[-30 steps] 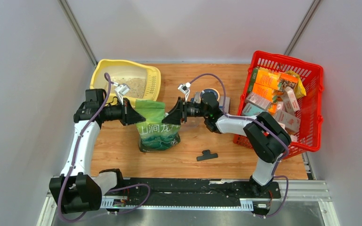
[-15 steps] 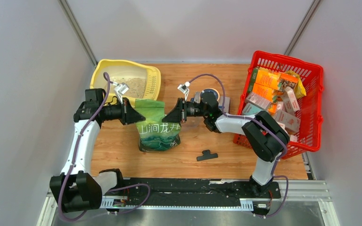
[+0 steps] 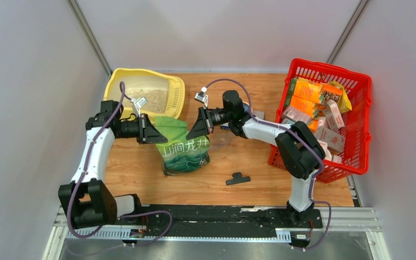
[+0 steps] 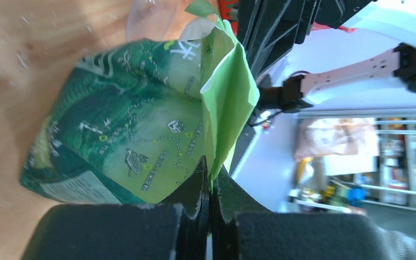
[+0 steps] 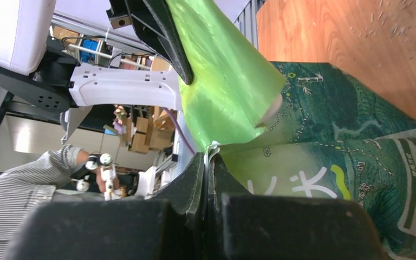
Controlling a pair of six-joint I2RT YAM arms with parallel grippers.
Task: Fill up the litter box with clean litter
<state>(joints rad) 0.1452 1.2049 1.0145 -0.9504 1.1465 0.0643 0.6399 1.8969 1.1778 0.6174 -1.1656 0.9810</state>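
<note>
My L gripper [image 3: 153, 132], R gripper [image 3: 199, 127], each pinching a top corner of soft green pouch [image 3: 184, 153], upright by pale yellow plastic tray [image 3: 115, 80]

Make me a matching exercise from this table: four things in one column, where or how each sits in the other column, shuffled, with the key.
1. litter box
2. green pouch
3. red basket
4. small black piece

A. lying loose on the table, near the front
B. far left corner, some litter inside
C. right side, packed with cartons
D. pinched at its top by the left gripper and the right gripper

Pairs: 1-B, 2-D, 3-C, 4-A
</note>
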